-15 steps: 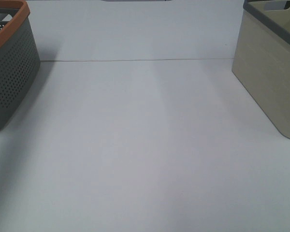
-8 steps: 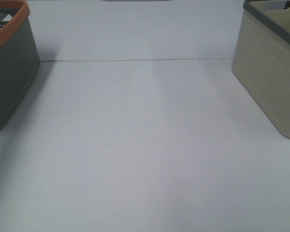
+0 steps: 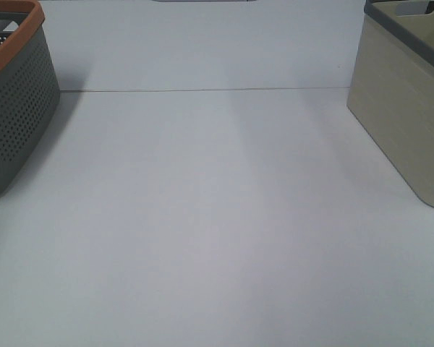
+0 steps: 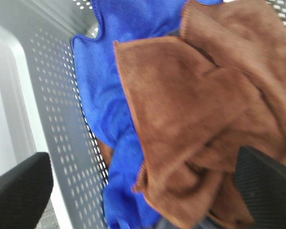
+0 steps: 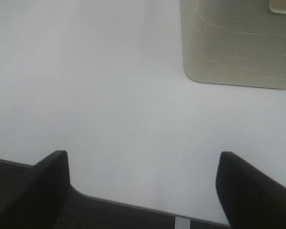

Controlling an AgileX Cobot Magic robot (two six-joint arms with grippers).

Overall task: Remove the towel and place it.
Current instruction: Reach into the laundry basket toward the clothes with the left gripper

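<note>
The towel (image 4: 190, 119), a crumpled reddish-brown cloth, lies inside the grey perforated basket (image 4: 52, 95), on top of a blue cloth (image 4: 109, 95). My left gripper (image 4: 143, 191) hangs just above the towel, open, one finger over the basket wall and the other over the brown folds. Nothing is between its fingers. My right gripper (image 5: 148, 186) is open over bare white table, holding nothing. Neither gripper shows in the exterior high view, where the towel is hidden inside the orange-rimmed grey basket (image 3: 18, 108) at the far left.
A beige basket (image 3: 405, 108) with a grey rim stands at the right of the table, also seen as the beige basket (image 5: 233, 47) ahead of the right gripper. The table's near edge (image 5: 133, 206) lies just under the right fingers.
</note>
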